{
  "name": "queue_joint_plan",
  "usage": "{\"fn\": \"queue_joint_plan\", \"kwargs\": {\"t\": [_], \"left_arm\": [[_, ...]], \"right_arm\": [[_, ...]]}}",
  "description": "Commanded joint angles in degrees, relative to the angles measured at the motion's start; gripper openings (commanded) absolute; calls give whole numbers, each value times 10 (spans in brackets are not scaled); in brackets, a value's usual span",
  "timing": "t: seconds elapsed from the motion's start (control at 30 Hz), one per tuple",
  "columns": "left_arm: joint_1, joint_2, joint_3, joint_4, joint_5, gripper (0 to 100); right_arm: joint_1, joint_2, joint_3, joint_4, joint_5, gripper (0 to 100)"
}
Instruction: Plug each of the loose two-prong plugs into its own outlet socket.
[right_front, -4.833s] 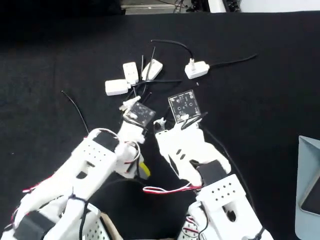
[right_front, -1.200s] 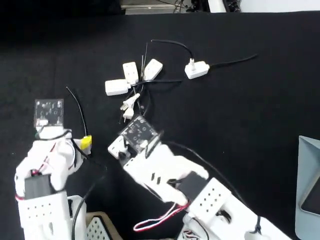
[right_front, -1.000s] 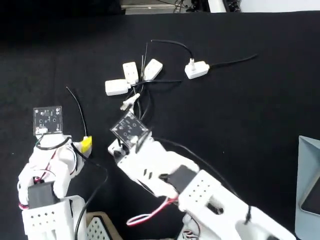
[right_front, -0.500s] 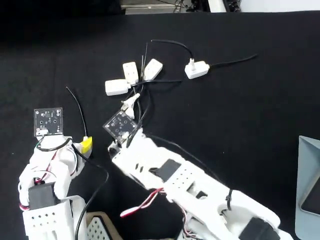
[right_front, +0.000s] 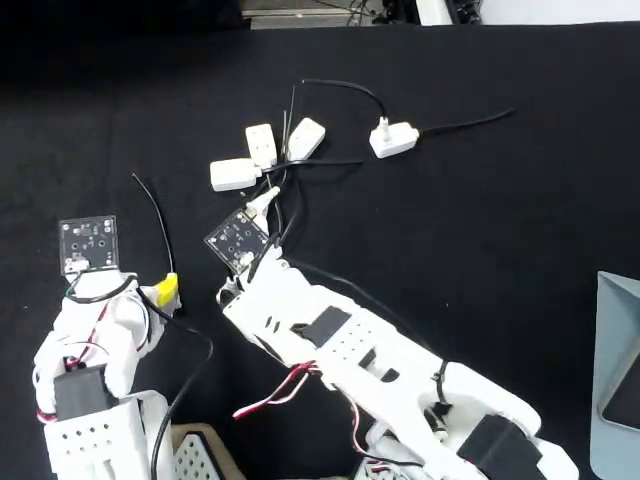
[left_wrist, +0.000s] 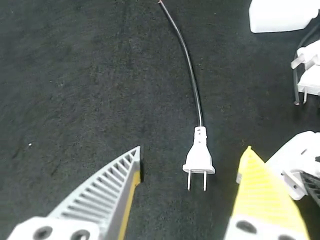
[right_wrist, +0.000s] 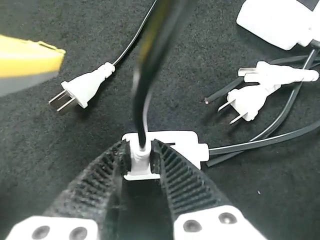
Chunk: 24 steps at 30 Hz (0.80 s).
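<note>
My right gripper (right_wrist: 140, 165) is shut on a white two-prong plug (right_wrist: 138, 161) that stands upright on a white outlet socket (right_wrist: 172, 144), its black cable rising from it. Beside it lie two loose plugs (right_wrist: 247, 104), (right_wrist: 280, 74). My left gripper (left_wrist: 193, 150) is open just above another loose plug (left_wrist: 199, 161), which lies flat between its grey and yellow fingers (left_wrist: 257, 192). From above, the right arm (right_front: 310, 325) reaches to the table's middle and the left arm (right_front: 90, 330) stands at the lower left.
Further white outlet sockets (right_front: 235, 174), (right_front: 262, 143), (right_front: 306, 137), (right_front: 393, 138) lie at the back amid black cables (right_front: 340, 88). The left plug's thin cable (right_front: 152, 215) runs away from that arm. A grey bin (right_front: 615, 370) stands at the right edge.
The right arm has stretched out and swung down and to the left. The left arm has swung well to the left.
</note>
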Motion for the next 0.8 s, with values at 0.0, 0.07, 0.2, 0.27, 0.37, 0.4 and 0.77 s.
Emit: {"fn": "queue_joint_plan", "kwargs": {"t": [0.0,0.07,0.2,0.27,0.37,0.4,0.77], "left_arm": [[-7,-4,-4,-4,5,306],[-7,-4,-4,-4,5,306],[-7,-4,-4,-4,5,306],[-7,-4,-4,-4,5,306],[-7,-4,-4,-4,5,306],[-7,-4,-2,-4,5,306],[-7,-7,15,-8,4,306]], "right_arm": [[10,4,-15,-4,11,11],[10,8,-7,-7,36,11],[10,9,4,-8,70,11],[10,20,3,-7,81,11],[0,60,-2,-9,99,11],[-3,77,-8,-7,101,11],[-3,36,-34,55,100,11]]}}
